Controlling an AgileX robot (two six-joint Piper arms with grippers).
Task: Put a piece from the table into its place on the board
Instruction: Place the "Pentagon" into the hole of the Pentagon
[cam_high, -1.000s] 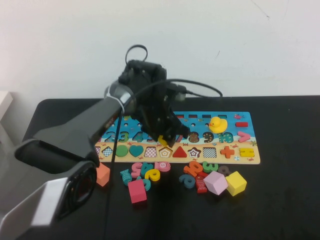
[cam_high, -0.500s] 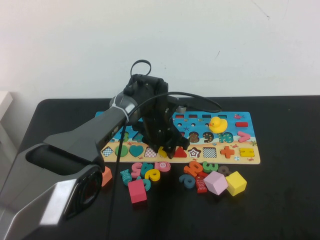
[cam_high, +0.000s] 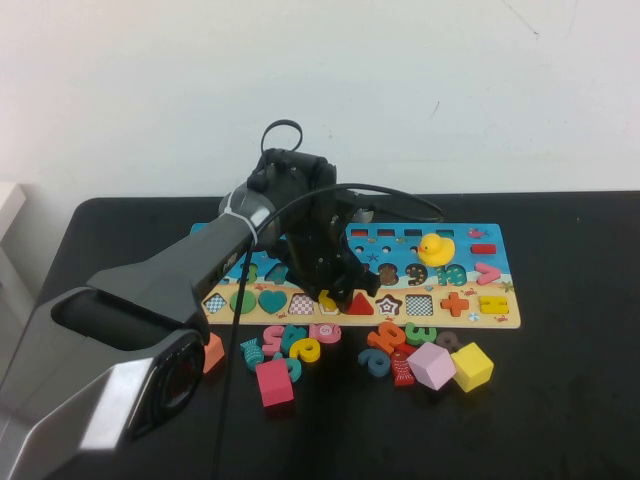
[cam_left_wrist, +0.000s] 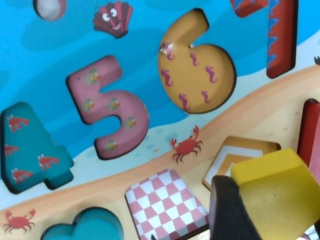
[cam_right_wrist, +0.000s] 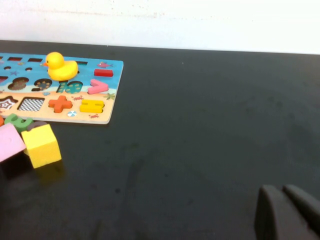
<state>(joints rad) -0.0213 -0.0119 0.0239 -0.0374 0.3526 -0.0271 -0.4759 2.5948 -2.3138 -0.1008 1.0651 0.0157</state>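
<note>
1. My right hand (cam_right_wrist: 286, 214) is closest to me. It is well up over the bare black surface (cam_high: 560, 420), well apart from the board. Its two fingers are pressed together with nothing between them.
2. Next come the loose toys on the surface. I count one red cube (cam_high: 273, 382), one lilac cube (cam_high: 431, 365), one yellow cube (cam_high: 472, 366) and one orange block (cam_high: 205, 350). There is also a heap of curly numbers (cam_high: 296, 342) too jumbled to count.
3. Then comes the one board (cam_high: 440, 318). Its long side runs from 9 o'clock to 3 o'clock.
4. My left hand (cam_high: 330, 295) is down over the shape row, at about 10 o'clock from the yellow cube. It is the farther hand by far, and it grips the one yellow piece (cam_left_wrist: 275, 195) between its fingers (cam_left_wrist: 227, 212).
5. There is only one five-corner place (cam_left_wrist: 235, 155), and it is almost straight under the piece. A bit of its pale rim peeks out beside the piece. A red triangle (cam_high: 359, 304) sits at its 3 o'clock and a checkered hole (cam_high: 302, 303) at its 9 o'clock.
6. The piece has no long side and looks tipped, so I think I must turn its corners to match and go down flat.
7. Farthest off sits one yellow duck (cam_high: 435, 248), at about 2 o'clock from my left hand.
</note>
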